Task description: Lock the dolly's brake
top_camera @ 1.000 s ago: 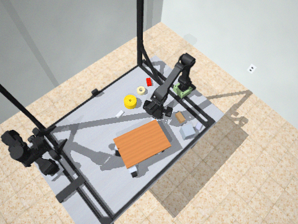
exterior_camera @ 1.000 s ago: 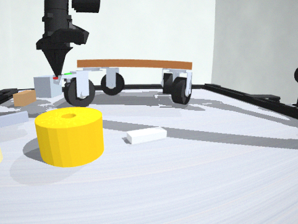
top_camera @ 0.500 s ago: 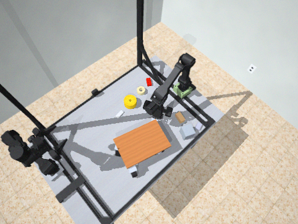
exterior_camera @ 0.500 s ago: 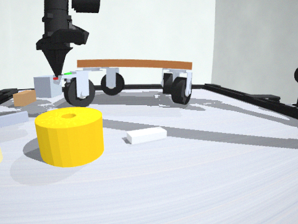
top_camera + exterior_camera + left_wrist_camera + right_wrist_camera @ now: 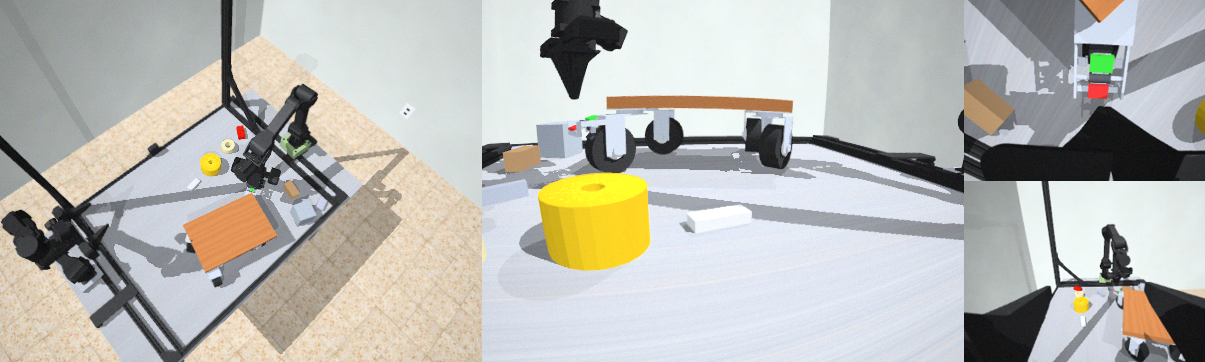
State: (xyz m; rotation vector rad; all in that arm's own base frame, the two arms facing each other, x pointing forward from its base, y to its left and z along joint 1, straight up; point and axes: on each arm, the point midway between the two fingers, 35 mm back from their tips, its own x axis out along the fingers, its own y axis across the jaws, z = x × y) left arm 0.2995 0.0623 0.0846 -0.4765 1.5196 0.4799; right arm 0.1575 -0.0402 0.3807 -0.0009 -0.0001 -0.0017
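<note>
The dolly has an orange deck (image 5: 230,231) on four black casters and also shows in the exterior view (image 5: 699,103). Its brake pedal sits on the caster nearest the left arm, with a green end (image 5: 1101,63) and a red end (image 5: 1097,90). In the exterior view the red end (image 5: 572,128) lies lower than the green end (image 5: 591,118). My left gripper (image 5: 573,95) is shut to a point and hangs above the red end with a clear gap. It holds nothing. My right gripper (image 5: 80,270) is open and empty at the far table corner, away from the dolly.
A yellow cylinder (image 5: 594,220), a white bar (image 5: 719,218), a cream ring (image 5: 228,145) and a red block (image 5: 241,132) lie beside the dolly. A tan box (image 5: 984,106) and a grey box (image 5: 557,138) sit near the pedal caster. A black frame (image 5: 227,55) rims the table.
</note>
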